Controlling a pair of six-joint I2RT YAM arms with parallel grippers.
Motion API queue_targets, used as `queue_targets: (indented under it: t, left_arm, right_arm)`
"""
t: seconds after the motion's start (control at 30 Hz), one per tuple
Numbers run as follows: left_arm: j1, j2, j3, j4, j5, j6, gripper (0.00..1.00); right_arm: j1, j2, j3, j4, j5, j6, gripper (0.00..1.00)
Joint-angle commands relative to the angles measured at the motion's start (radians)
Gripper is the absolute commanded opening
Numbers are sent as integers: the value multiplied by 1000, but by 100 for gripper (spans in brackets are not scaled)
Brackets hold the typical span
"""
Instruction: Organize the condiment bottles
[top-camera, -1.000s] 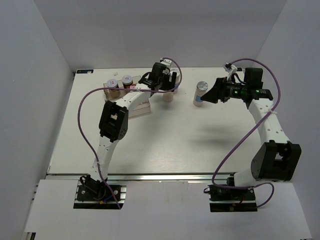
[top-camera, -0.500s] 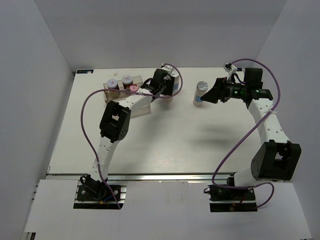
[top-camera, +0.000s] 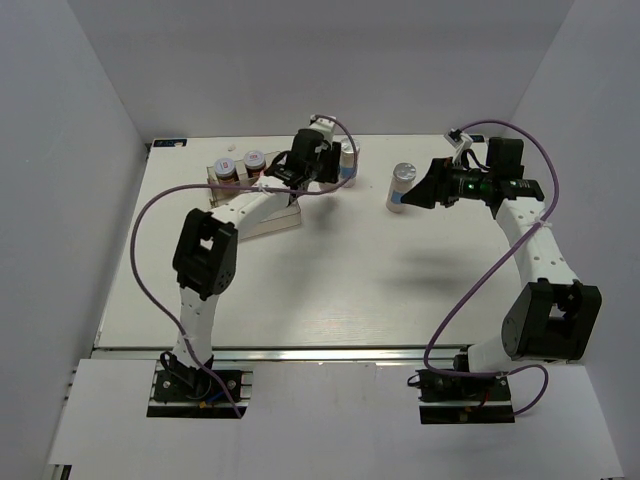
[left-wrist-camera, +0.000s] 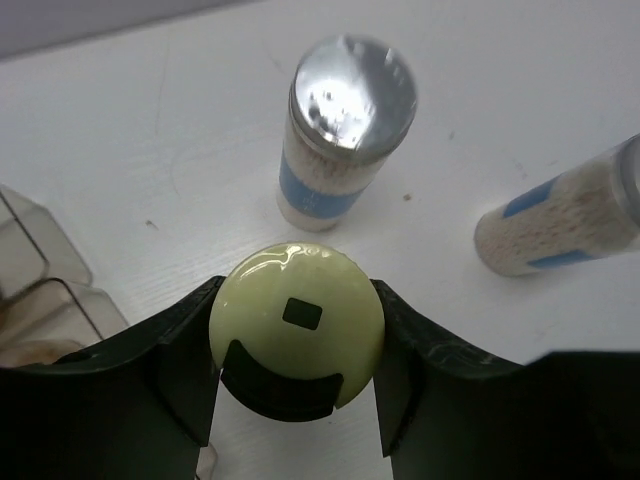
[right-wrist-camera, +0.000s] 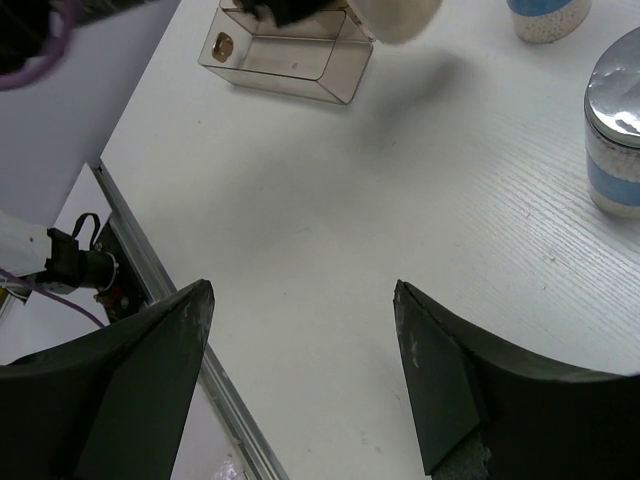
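Note:
My left gripper (left-wrist-camera: 296, 292) is shut on the yellow-lidded jar (left-wrist-camera: 296, 325), its fingers pressing both sides of the round lid. In the top view the left gripper (top-camera: 318, 168) hangs at the back of the table, just right of the rack, and hides that jar. A white bottle with a silver cap and blue band (left-wrist-camera: 345, 130) stands just beyond it. A second one (top-camera: 401, 187) stands to the right, in front of my right gripper (top-camera: 432, 190). The right gripper (right-wrist-camera: 300, 300) is open and holds nothing. Two jars (top-camera: 240, 165) sit on the rack.
The clear stepped plastic rack (top-camera: 262, 212) stands at the back left, under the left arm; its open end shows in the right wrist view (right-wrist-camera: 285, 55). The metal rail runs along the table's front edge.
The left gripper has shut on the yellow-lidded jar and carried it up and to the left, toward the rack. The right arm has barely moved.

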Motion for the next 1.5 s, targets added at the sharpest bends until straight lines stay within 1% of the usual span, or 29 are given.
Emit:
queue_targets:
  t: [0.0,0.07,0.1,0.17,0.2,0.23,0.27,0.33,0.37,0.47,0.53,0.67,0.77,0.93,1.13,1.47]
  left_arm:
    - [-6,-205,34,42,-36,29,13]
    - [-6,-242,46,20,-62,44,11]
    - [-5,-277,46,6,-109,49,9]
    - [7,-316,34,-32,-158,61,6]
    - [18,-352,10,-47,-211,59,4]
    - [30,-369,-4,-79,-235,55,3]
    - [67,-385,-20,-96,-252,41,1]
    - [119,-427,-61,-157,-270,4,0]
    - [174,-440,-73,-173,-272,-35,0]
    - [251,-484,-130,-201,-301,-62,0]
    - [277,-497,-161,-207,-313,-60,0]
    - [342,-468,-175,-222,-278,-79,0]
    - [365,-429,-191,-219,-243,-103,0]
    - [373,-370,-205,-192,-207,-118,0]
    - [373,-277,-155,-196,-180,-126,0]
    - [373,-190,-138,-147,-192,-122,0]
  right_arm:
    - [-3,-3,-3,9,-12,-11,78]
    - [-3,-3,-2,9,-12,-11,77]
    - [-3,-1,-2,9,-12,-11,77]
    - [-3,-1,-2,8,-9,-11,77]
    - [-3,-1,-2,9,-9,-11,76]
    - [-3,-3,-3,9,-7,-11,76]
    - [-3,-3,-6,9,-7,-11,76]
    - [-3,2,-9,11,-9,-11,76]
    - [-3,3,-9,11,-9,-11,76]
    - [-3,9,-5,11,-6,-11,75]
    - [-2,17,1,11,-4,-11,75]
    - [-2,34,15,11,-1,-10,75]
    - [-2,34,21,11,8,-10,75]
    - [-2,28,15,2,22,-11,75]
    - [-2,32,15,-3,31,-39,75]
    - [-2,46,30,-8,37,-37,76]
